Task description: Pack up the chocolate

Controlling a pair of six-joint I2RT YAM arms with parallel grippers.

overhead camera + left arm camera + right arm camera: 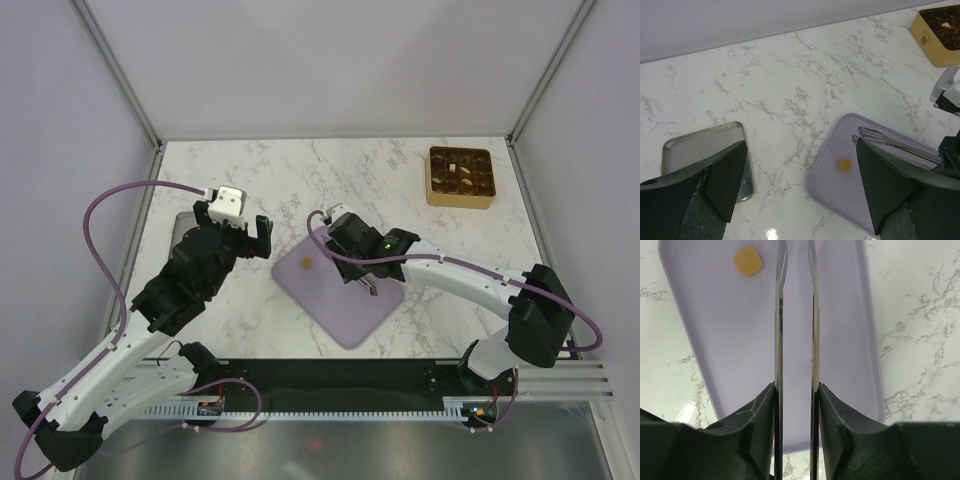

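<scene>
The white marble table [300, 170] carries everything. The left arm [110, 350] reaches up its left side and the right arm [470, 280] bends in from the right toward the middle. A lilac mat [345, 310] with rounded corners lies at the centre, nearer the arm bases, set askew to the table's edges. A shallow steel tray [700, 145] lies to the left of the mat and apart from it, partly hidden under the left arm. A gold tray [460, 203] with grid compartments stands at the far right corner, well apart from the mat, with small brown and cream chocolates [455, 170] in it; which cells they fill cannot be told. The left gripper [235, 228] hangs between the steel tray and the mat with its jaws spread wide and nothing between them. The right gripper [796, 387] is clamped on metal tongs [778, 315], whose two thin blades run out over the mat with a narrow gap between them. One caramel-tan chocolate [748, 261] lies flat on the mat's left part, beside the blade tips and not touching them.
</scene>
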